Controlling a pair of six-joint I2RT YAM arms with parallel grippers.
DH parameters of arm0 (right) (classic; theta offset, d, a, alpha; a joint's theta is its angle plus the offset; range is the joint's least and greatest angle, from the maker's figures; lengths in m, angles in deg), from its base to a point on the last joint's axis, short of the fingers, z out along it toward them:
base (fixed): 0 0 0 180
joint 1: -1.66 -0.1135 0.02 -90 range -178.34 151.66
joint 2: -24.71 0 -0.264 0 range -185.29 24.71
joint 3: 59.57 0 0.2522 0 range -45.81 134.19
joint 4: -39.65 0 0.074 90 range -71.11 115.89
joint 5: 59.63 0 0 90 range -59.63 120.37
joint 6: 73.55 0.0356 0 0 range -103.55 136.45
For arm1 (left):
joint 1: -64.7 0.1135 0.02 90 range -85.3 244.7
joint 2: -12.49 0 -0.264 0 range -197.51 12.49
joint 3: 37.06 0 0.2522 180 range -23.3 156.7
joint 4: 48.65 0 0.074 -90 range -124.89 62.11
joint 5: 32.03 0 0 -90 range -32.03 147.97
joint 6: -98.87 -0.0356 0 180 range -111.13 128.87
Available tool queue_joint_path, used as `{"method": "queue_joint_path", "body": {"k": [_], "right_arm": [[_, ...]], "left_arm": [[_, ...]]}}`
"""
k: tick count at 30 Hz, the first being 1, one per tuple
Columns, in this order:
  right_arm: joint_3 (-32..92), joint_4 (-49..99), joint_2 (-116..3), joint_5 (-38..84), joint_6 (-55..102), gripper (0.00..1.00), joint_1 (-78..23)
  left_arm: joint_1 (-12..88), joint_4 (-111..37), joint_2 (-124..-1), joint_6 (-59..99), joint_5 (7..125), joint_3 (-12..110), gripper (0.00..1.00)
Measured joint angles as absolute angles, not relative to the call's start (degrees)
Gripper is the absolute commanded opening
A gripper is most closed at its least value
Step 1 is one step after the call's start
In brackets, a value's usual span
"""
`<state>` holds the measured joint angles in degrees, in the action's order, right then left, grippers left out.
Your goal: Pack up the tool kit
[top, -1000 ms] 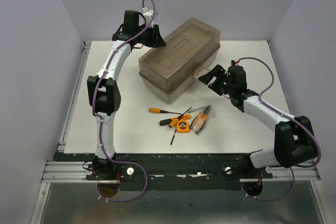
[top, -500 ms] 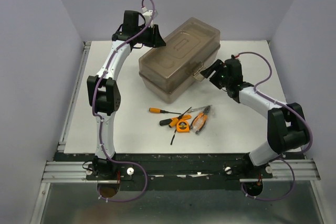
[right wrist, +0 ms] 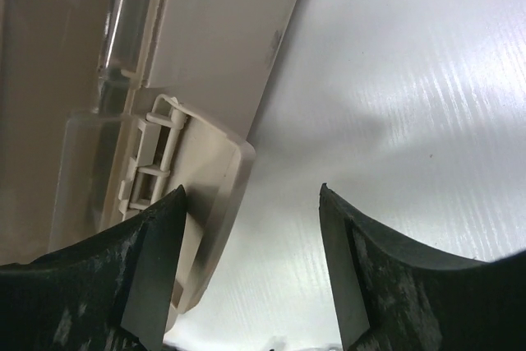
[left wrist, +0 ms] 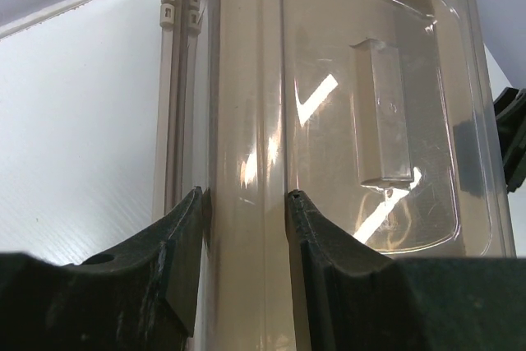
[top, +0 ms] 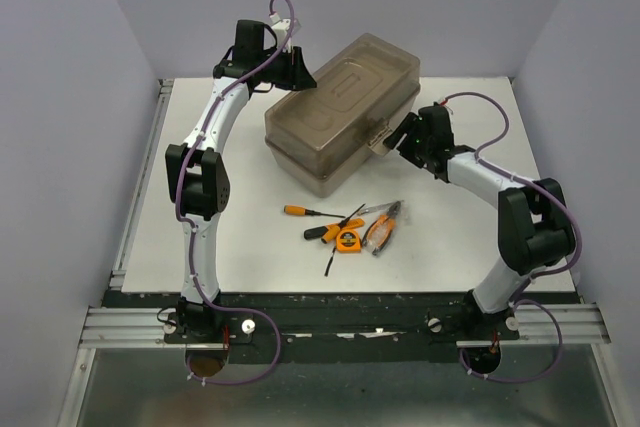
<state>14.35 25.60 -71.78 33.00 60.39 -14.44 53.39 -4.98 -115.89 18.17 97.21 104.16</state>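
The beige toolbox [top: 318, 169] with its smoky brown lid [top: 345, 97] stands closed at the back middle of the table. My left gripper [top: 299, 73] sits at the box's back left corner; in the left wrist view it [left wrist: 245, 195] is clamped across the lid's long edge [left wrist: 246, 104]. My right gripper [top: 396, 138] is open at the box's front right side. Its left finger [right wrist: 156, 244] rests against the swung-out beige latch flap [right wrist: 209, 174]. A screwdriver [top: 301, 211], a tape measure [top: 347, 240] and pliers [top: 383, 226] lie loose on the table in front.
A second black-handled screwdriver [top: 330, 230] and a thin black tool [top: 328, 260] lie among the loose tools. The white table [top: 250, 257] has a raised rail along its left side [top: 140, 187]. Purple walls enclose the back and sides.
My right gripper has moved down and sideways a little beside the latch. The left arm, the box and the loose tools have stayed put.
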Motion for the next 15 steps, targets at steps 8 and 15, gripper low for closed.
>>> {"method": "queue_joint_path", "body": {"k": [8,15], "right_arm": [[14.89,23.76,-72.76,33.96,59.87,0.73,-14.44],[14.92,23.24,-72.89,34.1,59.89,0.73,-14.44]], "left_arm": [[53.43,-4.79,-115.82,19.29,97.23,104.4,0.3],[53.78,-4.63,-116.04,20.16,97.52,104.95,0.3]]}}
